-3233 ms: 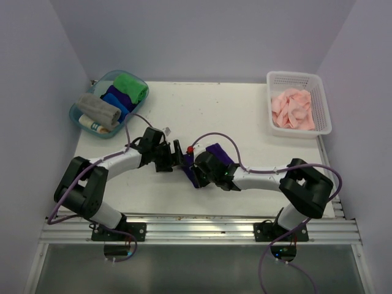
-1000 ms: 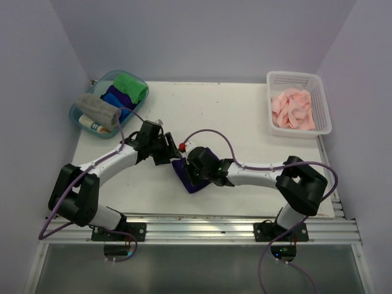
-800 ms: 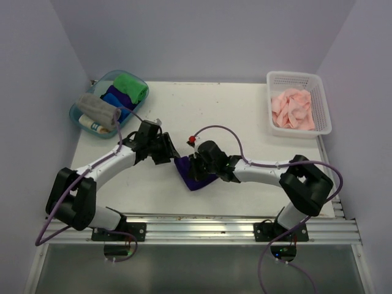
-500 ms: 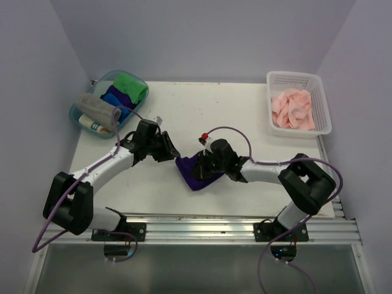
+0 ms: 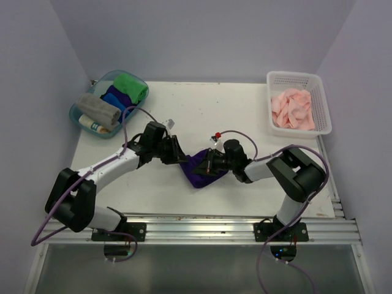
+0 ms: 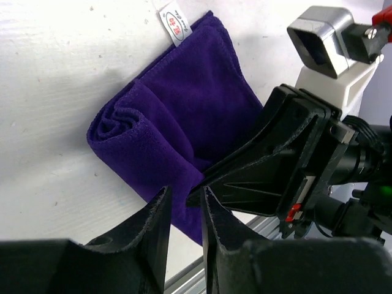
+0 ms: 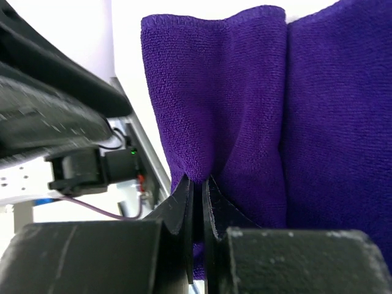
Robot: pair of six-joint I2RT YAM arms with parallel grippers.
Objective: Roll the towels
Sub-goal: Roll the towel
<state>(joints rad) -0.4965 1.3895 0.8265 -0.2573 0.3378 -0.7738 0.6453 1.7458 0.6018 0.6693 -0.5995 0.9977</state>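
Note:
A dark purple towel (image 5: 200, 175) lies part-rolled at the table's middle, its white label (image 6: 174, 15) at the far end. My right gripper (image 5: 209, 165) comes in from the right and is shut on a fold of this towel (image 7: 245, 92), pinching it between the fingertips (image 7: 198, 181). My left gripper (image 5: 178, 157) sits at the towel's left end. Its jaws (image 6: 185, 191) stand narrow and empty just above the towel's (image 6: 184, 104) edge, right beside the right gripper's tip. A rolled grey towel (image 5: 98, 109) lies in the bin. Pale pink towels (image 5: 293, 109) fill the basket.
A blue-rimmed bin (image 5: 76, 114) at the back left also holds a green roll (image 5: 131, 87) and a blue roll (image 5: 116, 101). A white mesh basket (image 5: 294, 74) stands at the back right. The metal rail runs along the near edge.
My right gripper has risen a little, the purple towel staying about where it was. My left gripper rose at the towel's end and narrowed its jaws.

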